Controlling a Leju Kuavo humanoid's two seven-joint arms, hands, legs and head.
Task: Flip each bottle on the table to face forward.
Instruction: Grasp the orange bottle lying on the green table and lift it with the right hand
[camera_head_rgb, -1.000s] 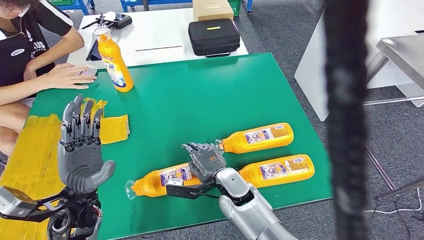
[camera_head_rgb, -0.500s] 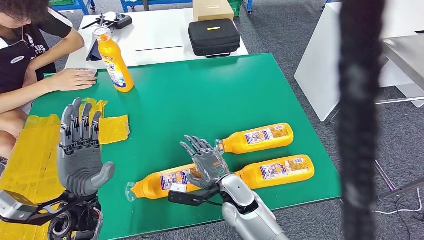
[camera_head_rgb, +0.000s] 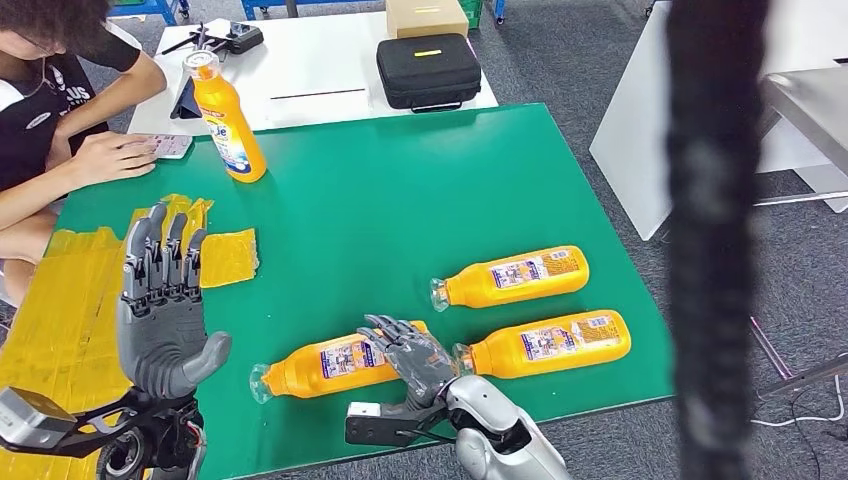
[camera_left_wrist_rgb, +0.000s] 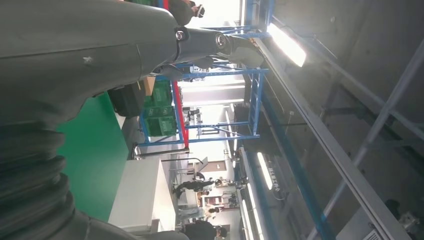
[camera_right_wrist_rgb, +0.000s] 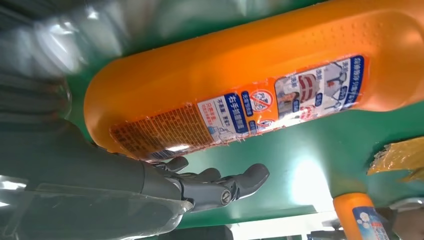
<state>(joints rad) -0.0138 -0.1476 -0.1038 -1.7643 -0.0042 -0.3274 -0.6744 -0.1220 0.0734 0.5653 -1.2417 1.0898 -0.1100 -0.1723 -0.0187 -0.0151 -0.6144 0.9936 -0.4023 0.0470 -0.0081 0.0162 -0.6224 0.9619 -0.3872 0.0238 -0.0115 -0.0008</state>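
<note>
Fingers of right hand (camera_head_rgb: 415, 357) lie spread on near bottle (camera_head_rgb: 330, 364), not grasping — left hand (camera_head_rgb: 165, 310) splayed, empty.

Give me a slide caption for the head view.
Right hand open over one of three lying orange bottles; a fourth bottle stands upright; left hand raised open.

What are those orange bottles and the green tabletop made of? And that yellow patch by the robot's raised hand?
The orange bottles lying down, like the nearest one, look like glossy moulded plastic: light glints off them, and printed paper-like labels are stuck on. The green tabletop seems a smooth mat or board, showing a bright reflection. The yellow patch looks like wrinkled tape or film, creased and uneven; I can't tell which.
</note>
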